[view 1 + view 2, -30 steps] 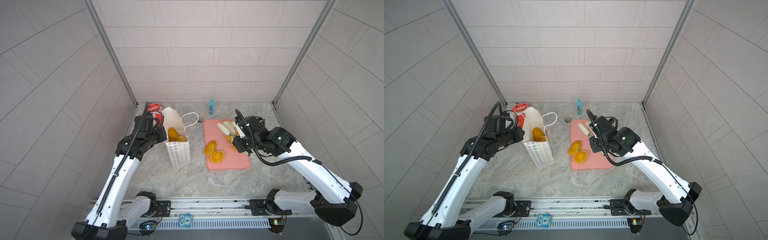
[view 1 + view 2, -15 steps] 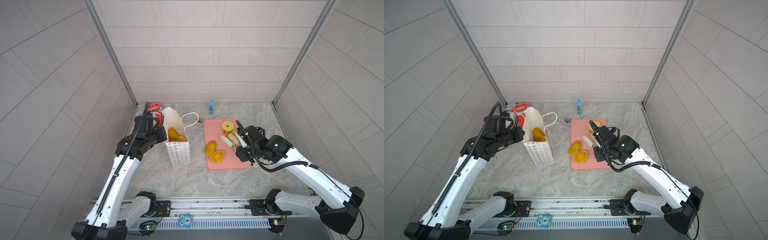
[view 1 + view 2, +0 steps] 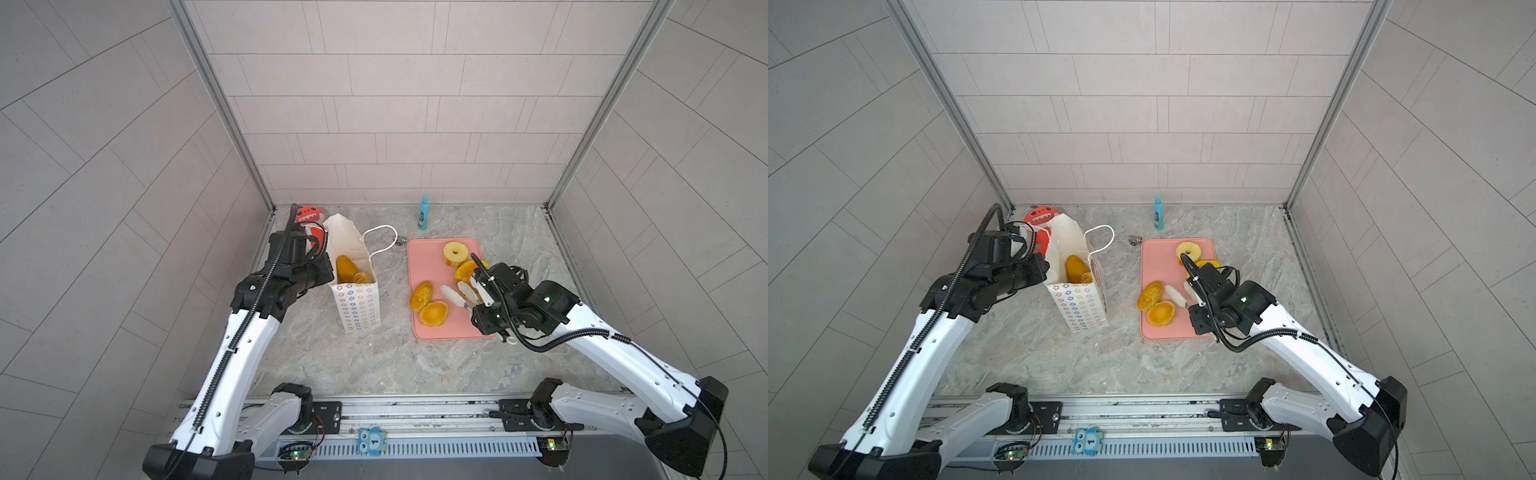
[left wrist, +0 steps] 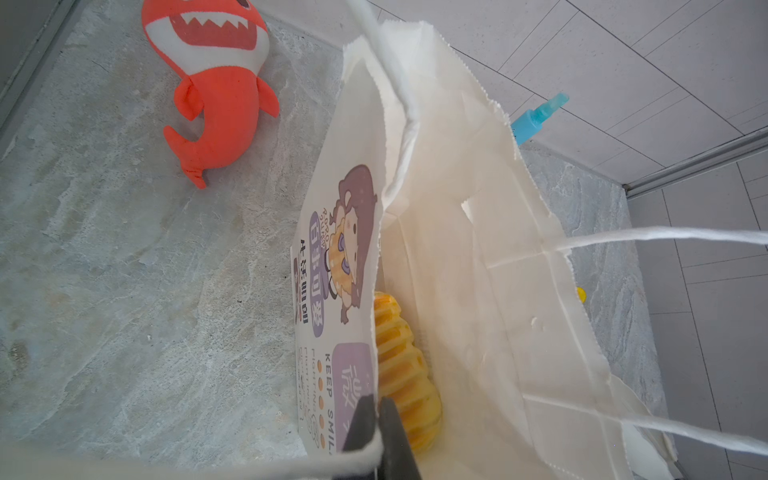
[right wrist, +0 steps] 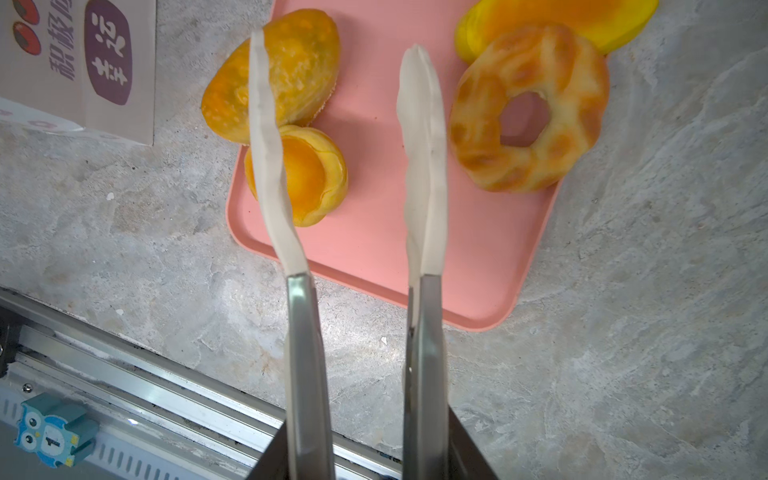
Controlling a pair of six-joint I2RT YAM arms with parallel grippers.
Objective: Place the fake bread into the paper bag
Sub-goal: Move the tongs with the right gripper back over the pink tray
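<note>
left wrist: braided bread (image 4: 405, 374) in paper bag (image 4: 478, 291)

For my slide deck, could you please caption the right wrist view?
Open right gripper hovers above the pink tray, between a round bun and the ring bread.

We see a red plush shark (image 4: 212, 83) lying in the far left corner of the marbled tabletop (image 3: 374, 365). A blue spray bottle (image 3: 423, 212) stands upright by the far wall. A pink tray (image 3: 424, 257) lies right of centre, and a small owl tag (image 3: 375, 441) sits on the near rail.
</note>
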